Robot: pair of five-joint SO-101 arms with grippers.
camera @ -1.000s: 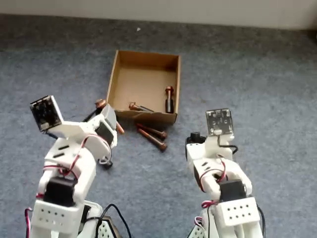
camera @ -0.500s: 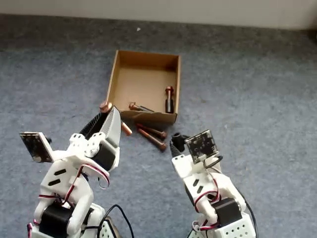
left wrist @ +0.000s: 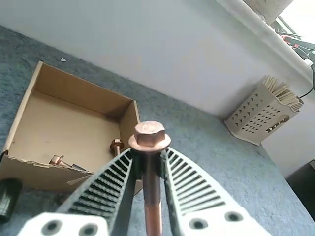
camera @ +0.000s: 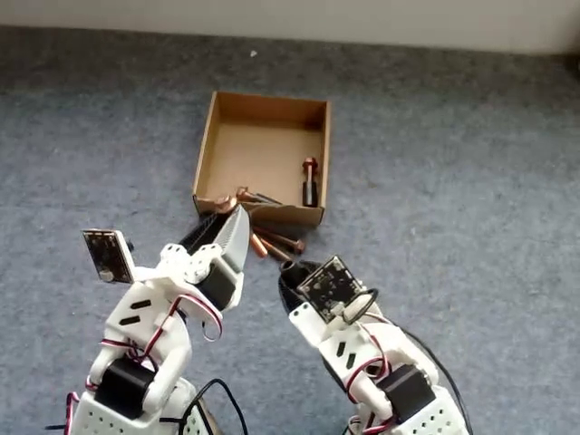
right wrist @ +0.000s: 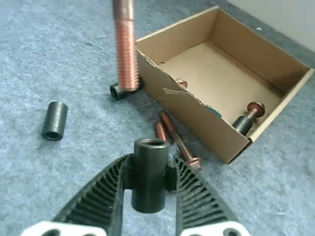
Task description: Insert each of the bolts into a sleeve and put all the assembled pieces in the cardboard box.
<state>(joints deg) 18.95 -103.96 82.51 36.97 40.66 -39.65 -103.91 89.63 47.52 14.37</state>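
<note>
left gripper (left wrist: 149,155) clamps 1 long copper metal bolt (left wrist: 149,136) | right gripper (right wrist: 149,164) clamps 1 black metal sleeve (right wrist: 146,191) | loose: 2 bolts (right wrist: 178,142) (right wrist: 158,130), 2 sleeves (right wrist: 54,120) (right wrist: 119,91) | brown cardboard box (right wrist: 197,115): 2 joined pieces (camera: 309,181) (camera: 249,195)

surface: grey carpeted tabletop (camera: 471,154) | cardboard box (camera: 272,98) sits open on it, near wall torn | copper bolt (right wrist: 178,140) and second bolt (right wrist: 159,131) lie together just beside that wall | black sleeve (right wrist: 54,120) lies apart | second sleeve (right wrist: 117,92) near the box corner
</note>
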